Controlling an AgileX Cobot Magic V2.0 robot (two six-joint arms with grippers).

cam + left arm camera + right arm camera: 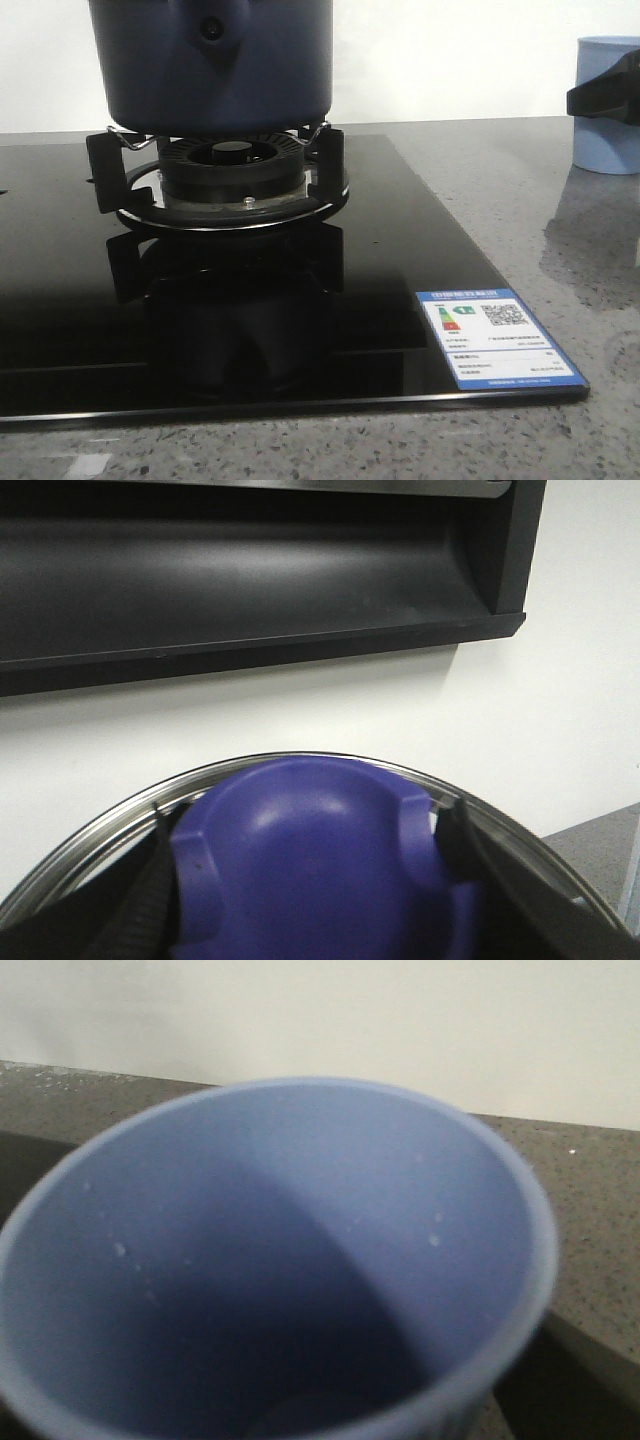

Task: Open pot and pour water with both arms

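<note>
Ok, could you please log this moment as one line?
pot on burner | left gripper grips lid knob | right gripper holds cup

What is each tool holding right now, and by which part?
Left tool holds the lid by its knob, fingers either side. Right tool holds the pale blue cup by its upper side wall.

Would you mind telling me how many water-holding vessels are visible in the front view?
2. The dark navy pot sits on the burner stand at upper left; the pale blue cup stands on the stone counter at the far right edge. Others may lie outside the frame.
</note>
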